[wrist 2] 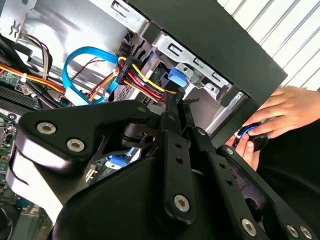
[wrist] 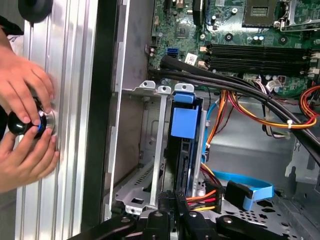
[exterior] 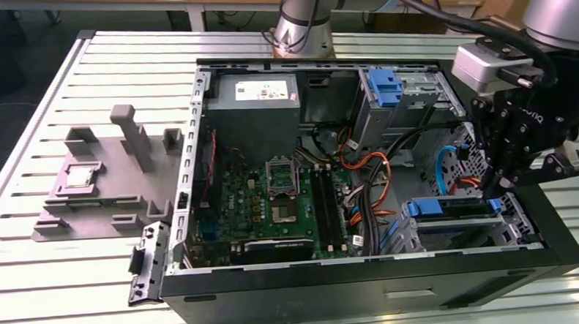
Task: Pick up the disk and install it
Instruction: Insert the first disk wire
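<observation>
Fixture (exterior: 95,192), grey, sits on the slatted table (exterior: 32,85) at the exterior view's left, w/ a small square chip (exterior: 82,176) on it; not part of this job. Next along, open PC case (exterior: 373,290), motherboard (exterior: 271,199) mid-chassis, PSU (exterior: 257,97) behind it, orange/yellow cable bundle (exterior: 369,180) crossing toward the drive bays. At the exterior view's right, gripper (exterior: 501,186) hangs inside the case directly above the front drive cage. Disk (wrist: 184,135) stands on edge in that cage (wrist: 150,150), blue carrier tab up, in first wrist view; looks seated or nearly so, can't confirm full depth. Gripper fingers (wrist 2: 175,115) appear drawn together, tips just at the blue tab (wrist 2: 177,80) in second wrist view; whether they pinch the tab or merely press on it, can't tell. Person's hands (wrist: 25,125) on a knob-like device outside the case wall. Judgement: late in install. To do it well: push straight along the rails, no tilt, keep SATA/power leads (wrist 2: 135,75) clear of the carrier, stop once tab sits flush w/ cage lip.
</observation>
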`<state>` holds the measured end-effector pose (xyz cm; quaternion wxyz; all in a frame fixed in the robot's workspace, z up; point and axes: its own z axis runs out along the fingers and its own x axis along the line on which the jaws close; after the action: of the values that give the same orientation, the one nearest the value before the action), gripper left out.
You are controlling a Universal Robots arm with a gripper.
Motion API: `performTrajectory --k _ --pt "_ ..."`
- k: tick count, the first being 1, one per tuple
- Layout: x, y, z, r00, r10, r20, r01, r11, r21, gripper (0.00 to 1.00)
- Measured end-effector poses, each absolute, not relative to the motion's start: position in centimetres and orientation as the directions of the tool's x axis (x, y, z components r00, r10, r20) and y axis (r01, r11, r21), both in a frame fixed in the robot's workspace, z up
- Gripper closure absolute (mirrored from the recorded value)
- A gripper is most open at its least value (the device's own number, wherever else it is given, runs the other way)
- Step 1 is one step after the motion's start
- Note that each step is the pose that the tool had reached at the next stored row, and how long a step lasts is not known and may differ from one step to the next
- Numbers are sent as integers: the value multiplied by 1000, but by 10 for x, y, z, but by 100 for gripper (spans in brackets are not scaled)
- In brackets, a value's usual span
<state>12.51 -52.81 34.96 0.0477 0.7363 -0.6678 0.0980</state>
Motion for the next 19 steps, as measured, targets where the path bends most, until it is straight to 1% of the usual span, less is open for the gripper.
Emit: performTrajectory --k 4,10,14,19 --pt "123 -528 349 83 -977 194 -993 -97 -62 83" --pt "123 -528 347 15 -982 190 -998 -27 -62 83" --pt "120 -528 346 12 -986 167 -998 -23 -63 83" --pt "119 -530 345 12 -988 155 -998 -22 -63 83"
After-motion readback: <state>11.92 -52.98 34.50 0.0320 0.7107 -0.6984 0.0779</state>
